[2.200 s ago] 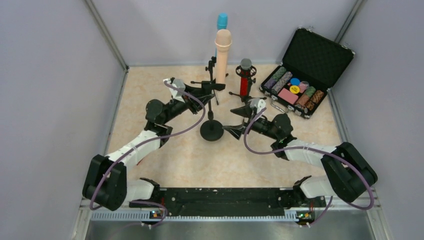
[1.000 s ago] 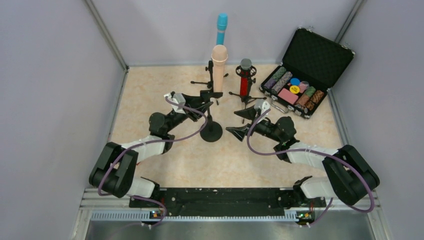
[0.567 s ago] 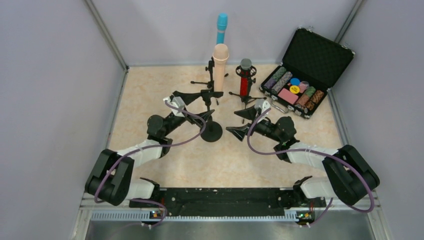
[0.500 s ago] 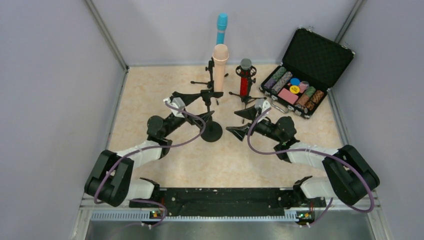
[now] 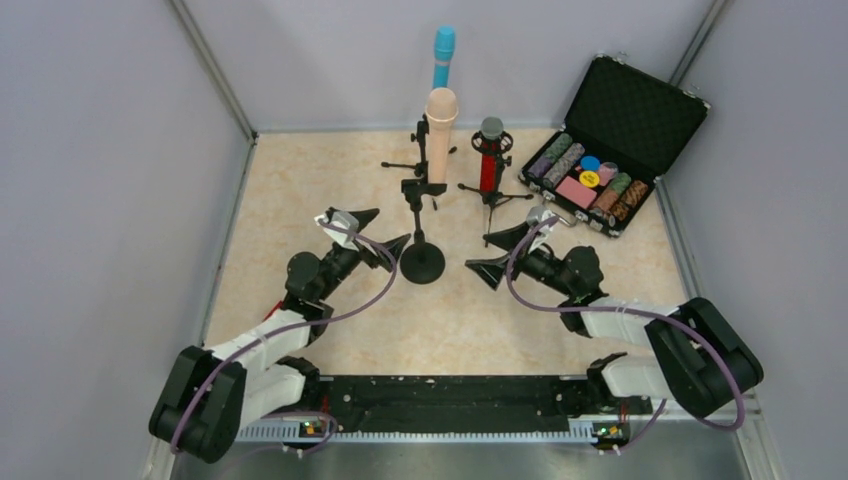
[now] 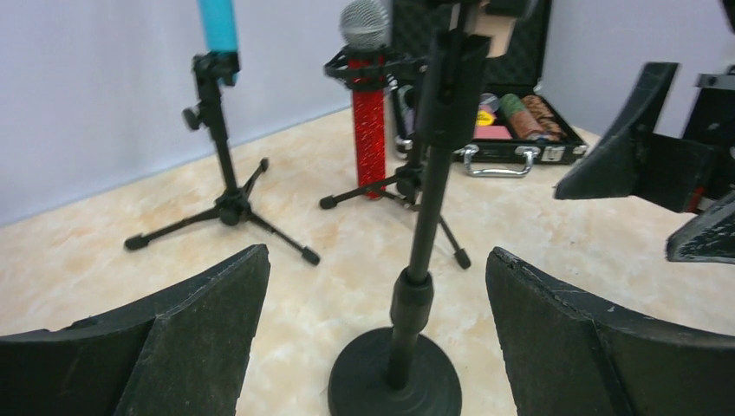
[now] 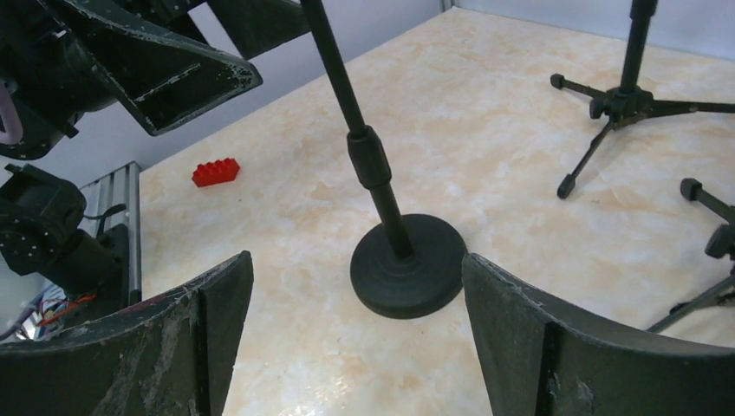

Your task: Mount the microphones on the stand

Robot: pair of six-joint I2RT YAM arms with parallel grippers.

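The pale peach microphone stands upright in the clip of the round-base stand. Behind it the teal-blue microphone sits on a tripod stand. The glittery red microphone sits in a shock mount on another tripod. My left gripper is open, just left of the round base, touching nothing. My right gripper is open to the right of that base. In the left wrist view the stand's pole rises between my open fingers, beyond their tips. The right wrist view shows the base ahead of my open right fingers.
An open black case of poker chips lies at the back right. A small red brick lies on the table near the left arm. Tripod legs spread over the floor behind the round base. Grey walls close in both sides.
My left gripper opened, let go of the stand below the peach microphone and drew back toward the near left. The right gripper slid back a little and opened slightly.
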